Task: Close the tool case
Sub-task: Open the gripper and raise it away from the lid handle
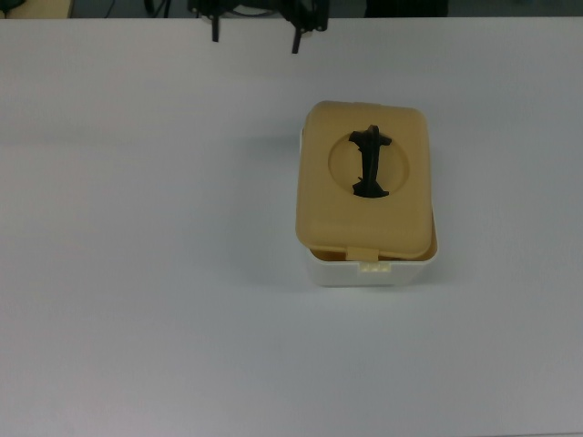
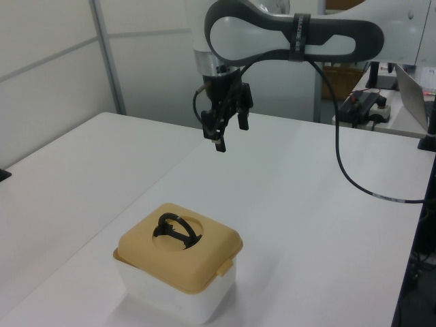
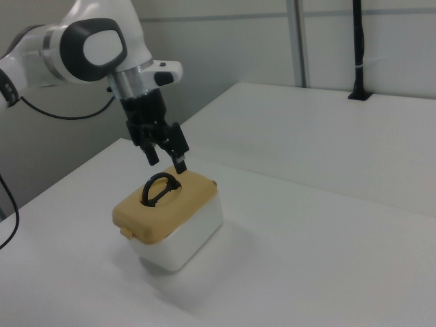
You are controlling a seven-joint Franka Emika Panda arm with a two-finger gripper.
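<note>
White table [image 2: 82, 170]: tool [image 2: 223, 126] open, raised well clear of tool case [image 2: 178, 262]

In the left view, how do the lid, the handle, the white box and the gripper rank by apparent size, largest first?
1. Lid and white box: too alike to rank; the box is partly covered.
2. Gripper, though it is farther from the camera.
3. Handle.

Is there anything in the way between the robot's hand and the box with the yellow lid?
No, nothing visible is in the way. The hand hangs open in the air, up and away from the box. Only bare white table lies between them. The lid sits on the box, its black handle free.
</note>
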